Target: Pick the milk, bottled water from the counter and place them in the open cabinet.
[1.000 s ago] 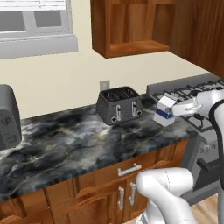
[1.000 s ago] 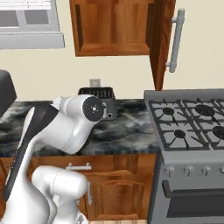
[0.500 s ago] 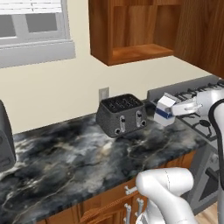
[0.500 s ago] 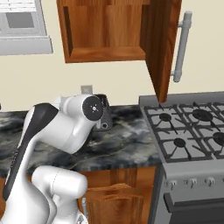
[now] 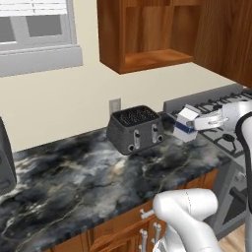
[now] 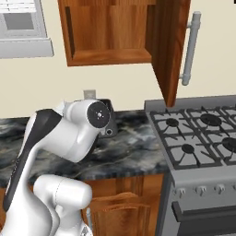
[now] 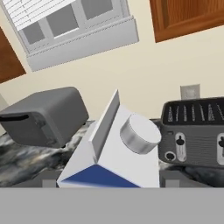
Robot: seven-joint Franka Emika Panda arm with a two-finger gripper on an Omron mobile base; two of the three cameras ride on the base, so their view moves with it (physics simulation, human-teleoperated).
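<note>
The milk (image 5: 186,124), a white carton with a blue band, hangs tilted above the right end of the counter (image 5: 74,182), just right of the toaster. My gripper (image 5: 198,123) is shut on it, reaching in from the right. In the hand view the milk (image 7: 118,153) stands close between the jaws of my gripper (image 7: 109,182), cap towards the camera. The open cabinet (image 5: 147,34) hangs above and behind the carton, and its bare shelf (image 6: 110,55) shows from the other side. The bottled water is out of view.
A dark toaster (image 5: 136,129) stands on the counter under the cabinet. The gas stove (image 6: 198,138) adjoins the counter on the right. The cabinet door (image 6: 168,46) juts out above the stove's left edge. A dark appliance (image 7: 43,116) sits far left, under the window (image 5: 34,29).
Both base views have shifted, so the camera has moved: the cabinet now sits lower and larger in the picture. The milk stays in my gripper beside the toaster.
</note>
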